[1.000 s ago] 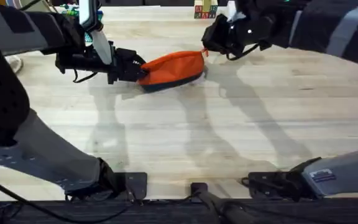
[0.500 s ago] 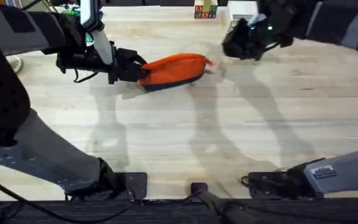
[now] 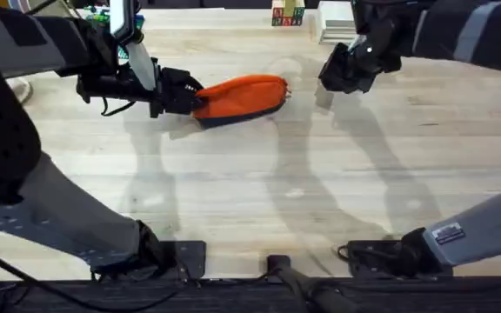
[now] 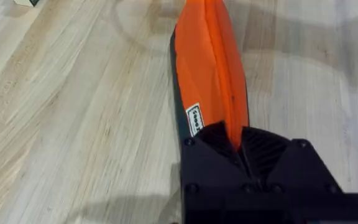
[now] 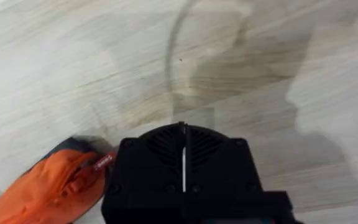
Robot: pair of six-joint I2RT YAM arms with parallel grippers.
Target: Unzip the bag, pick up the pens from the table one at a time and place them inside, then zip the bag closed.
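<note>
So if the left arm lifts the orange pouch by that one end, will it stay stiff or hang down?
The pouch is probably soft: fabric bunches inside the left end effector, so the free end would likely sag. It looks light, and unlikely to roll.

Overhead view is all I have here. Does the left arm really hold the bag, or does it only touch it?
Observer: It holds it. In the left wrist view the left gripper is shut on the top ridge at one end of the bag.
Operator: Does the right one carry anything?
Observer: No. The right gripper is shut on nothing.
Operator: Is anything at the bag's other end?
Observer: Yes, a small red tab, and nothing grips it.
</note>
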